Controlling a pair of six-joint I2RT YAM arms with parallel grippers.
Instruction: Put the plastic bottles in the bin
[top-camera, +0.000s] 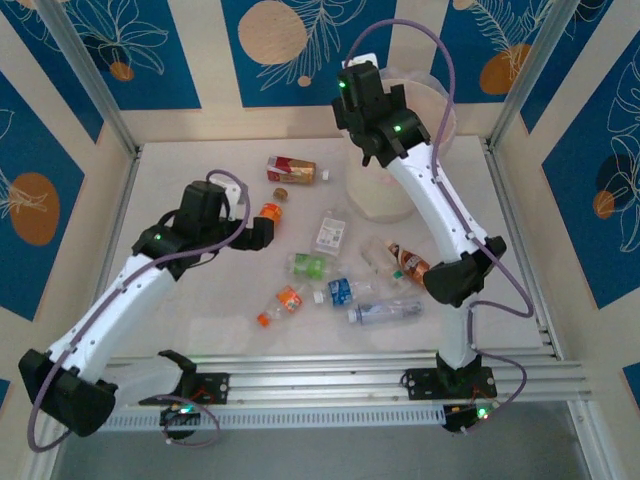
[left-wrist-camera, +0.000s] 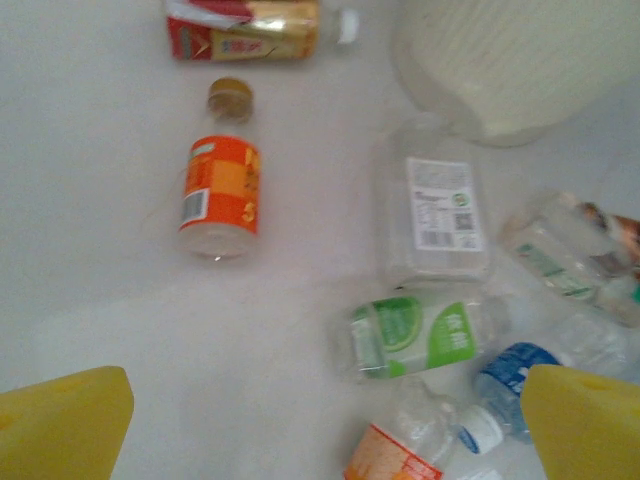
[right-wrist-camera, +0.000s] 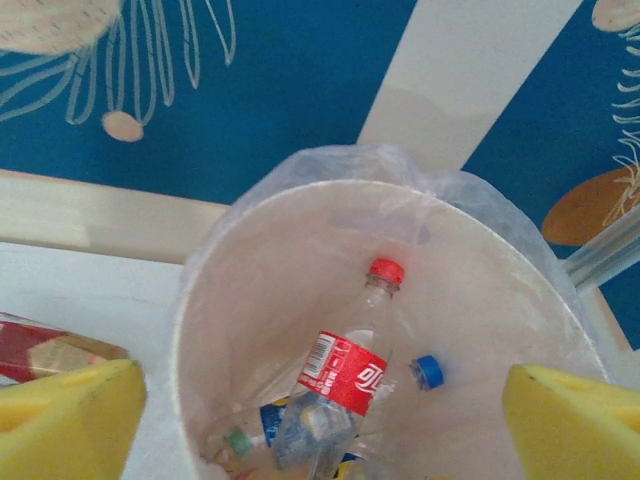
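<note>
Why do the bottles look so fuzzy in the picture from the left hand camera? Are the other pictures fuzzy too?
Left wrist view: soft all over, the orange-label bottle has smeared print, and the yellow fingers are blurriest. Right wrist view: sharper, the red-label bottle in the bin looks crisp, but its own fingers are blurred. Top view: even light, no harsh glare on the table.

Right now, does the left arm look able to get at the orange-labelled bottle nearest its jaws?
Probably yes. The orange-labelled bottle lies by itself on the table, ahead of the left arm, whose jaws stand open. No other bottle touches it or lies in between.
</note>
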